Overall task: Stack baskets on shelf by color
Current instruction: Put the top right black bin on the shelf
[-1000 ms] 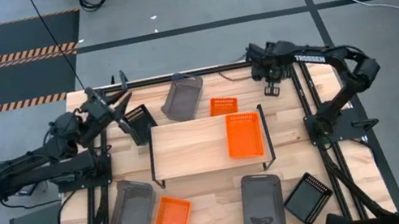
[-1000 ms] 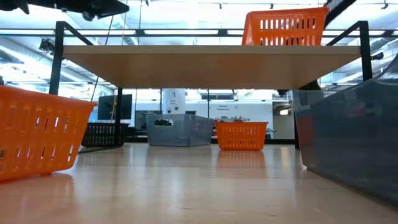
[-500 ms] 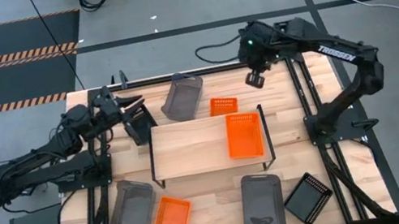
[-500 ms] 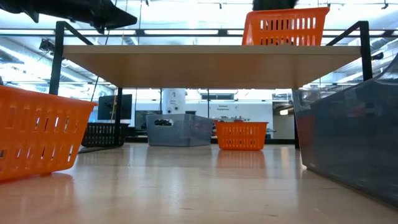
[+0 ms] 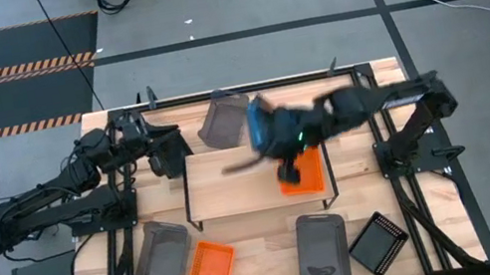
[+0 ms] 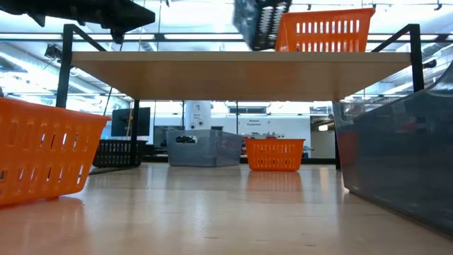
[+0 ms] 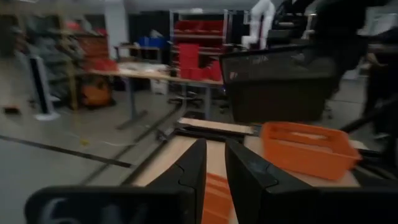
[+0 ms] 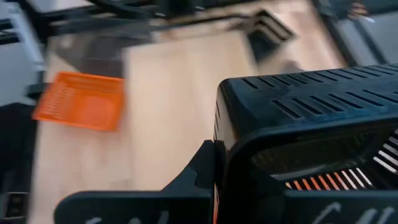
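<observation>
- Counting what's sorted, we only get one basket on the shelf [image 5: 223,182]: an orange basket [image 5: 305,179] at its right end.
- The right pincer [image 5: 278,142] is clamped on a black perforated basket [image 6: 260,21], held in the air over the shelf just beside that orange one. It isn't set down yet.
- The left pincer [image 5: 149,139] hovers at the back-left corner of the table [image 5: 264,245], right by another black basket [image 5: 170,156]. Its fingers [image 7: 189,174] show only a narrow gap, with nothing between them as far as we can see.
- Left on the table: a grey basket [image 5: 221,116] at the back, plus a grey one [image 5: 162,256], an orange one [image 5: 210,270], another grey [image 5: 323,250] and a black one [image 5: 378,243] along the front. The low view also shows a small orange basket [image 6: 274,154] behind the shelf.
- So we'd call it early days, with most of the stacking left.
- Writing: a pale mark sits on the left pincer's own black finger base in the left wrist view, and there are signs in the room behind, but we can't read any of it.
</observation>
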Robot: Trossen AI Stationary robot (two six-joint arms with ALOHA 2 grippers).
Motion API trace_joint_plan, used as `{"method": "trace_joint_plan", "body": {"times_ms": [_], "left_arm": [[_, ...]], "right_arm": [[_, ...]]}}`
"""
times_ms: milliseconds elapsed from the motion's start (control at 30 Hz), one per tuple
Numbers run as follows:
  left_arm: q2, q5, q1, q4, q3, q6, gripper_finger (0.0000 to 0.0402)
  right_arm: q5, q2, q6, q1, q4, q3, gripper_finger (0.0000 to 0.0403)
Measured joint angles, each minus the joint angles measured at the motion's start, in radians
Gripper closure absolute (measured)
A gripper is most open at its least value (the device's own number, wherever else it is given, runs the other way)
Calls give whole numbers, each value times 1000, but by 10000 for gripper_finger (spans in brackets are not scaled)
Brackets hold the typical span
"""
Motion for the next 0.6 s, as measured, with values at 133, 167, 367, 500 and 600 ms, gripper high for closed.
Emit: {"method": "trace_joint_plan", "body": {"times_ms": [133,167,367,500,600], "left_arm": [[0,80,-7,-20,0,-59,335],[0,93,-13,-33,0,-68,334],[0,102,-92,-145,0,-79,337],[0,100,-164,-184,0,-84,339],[0,82,-230,-193,0,-85,338]], "right_arm": [[51,73,37,72,51,0,395],[59,89,51,81,52,0,395],[71,180,105,96,54,0,395],[70,208,110,92,65,0,395],[71,210,113,90,71,1,391]]}}
